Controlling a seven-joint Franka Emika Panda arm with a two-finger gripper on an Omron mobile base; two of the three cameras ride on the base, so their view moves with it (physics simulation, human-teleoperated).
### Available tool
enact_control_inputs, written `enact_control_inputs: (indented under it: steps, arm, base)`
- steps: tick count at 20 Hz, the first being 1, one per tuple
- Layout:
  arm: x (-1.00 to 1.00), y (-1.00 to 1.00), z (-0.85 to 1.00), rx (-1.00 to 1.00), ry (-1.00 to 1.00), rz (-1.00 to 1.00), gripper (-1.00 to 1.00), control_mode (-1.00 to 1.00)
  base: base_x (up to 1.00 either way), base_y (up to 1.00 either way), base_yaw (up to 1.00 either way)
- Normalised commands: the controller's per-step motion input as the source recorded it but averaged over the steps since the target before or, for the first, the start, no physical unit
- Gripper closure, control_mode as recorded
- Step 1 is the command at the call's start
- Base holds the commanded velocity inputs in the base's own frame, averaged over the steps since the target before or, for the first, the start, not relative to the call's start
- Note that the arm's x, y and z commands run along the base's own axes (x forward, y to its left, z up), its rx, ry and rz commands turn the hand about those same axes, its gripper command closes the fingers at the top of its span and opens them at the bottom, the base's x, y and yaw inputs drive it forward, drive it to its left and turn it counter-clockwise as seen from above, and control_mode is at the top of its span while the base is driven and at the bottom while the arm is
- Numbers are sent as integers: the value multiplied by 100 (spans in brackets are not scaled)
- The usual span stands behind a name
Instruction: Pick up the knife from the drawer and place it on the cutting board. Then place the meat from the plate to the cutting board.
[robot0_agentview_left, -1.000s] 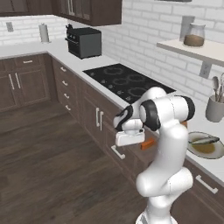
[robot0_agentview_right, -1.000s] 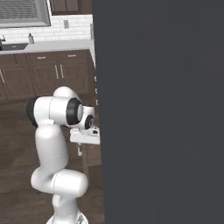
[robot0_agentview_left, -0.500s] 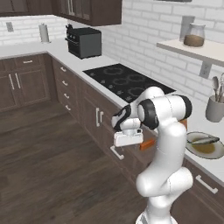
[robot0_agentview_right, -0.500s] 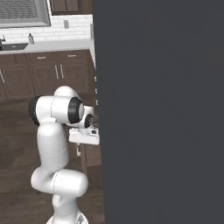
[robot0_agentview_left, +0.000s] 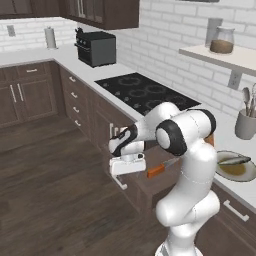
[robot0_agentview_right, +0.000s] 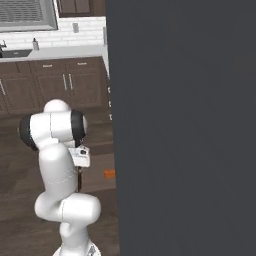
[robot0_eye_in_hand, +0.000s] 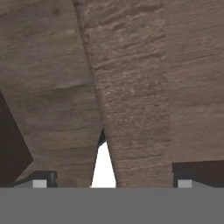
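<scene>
The drawer (robot0_agentview_left: 150, 182) stands pulled out below the surface (robot0_agentview_left: 226, 137), and my hand (robot0_agentview_left: 127, 165) hangs at its front outer edge, fingers spread wide and holding nothing. The knife (robot0_agentview_left: 162, 168) lies inside just beside my hand, toward the cabinets. Its orange handle is nearest me and its blade runs back toward the plate (robot0_agentview_left: 235, 166); I judge the reach short.

A white kitchen counter (robot0_agentview_left: 87, 75) runs along the brick wall. A black toaster oven (robot0_agentview_left: 97, 48) sits on it at the far end, then a black cooktop (robot0_agentview_left: 145, 92). Nearer, a grey utensil holder (robot0_agentview_left: 245, 124) stands by the wall, and a round plate (robot0_agentview_left: 236, 167) with the meat (robot0_agentview_left: 233, 160) lies close to the counter's front edge.
</scene>
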Motion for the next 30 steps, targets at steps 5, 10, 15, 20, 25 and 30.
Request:
enact_control_inputs:
  steps: [5, 10, 15, 20, 25, 30]
  arm:
    - [-58, 100, 40, -1, 1, 0, -100, -100]
    - [-68, 100, 31, -3, 0, 0, -100, -100]
    - [-55, 100, 34, -8, -4, -1, -100, -100]
    - [-6, -4, 100, 8, -3, -46, -100, -100]
    - [40, -89, 88, 0, 16, -64, -100, -100]
    - [19, -100, 13, -9, -2, -49, -100, -100]
  base:
    - [0, 0, 0]
    - [0, 0, 0]
    - [0, 0, 0]
    - [0, 0, 0]
    - [0, 0, 0]
    - [0, 0, 0]
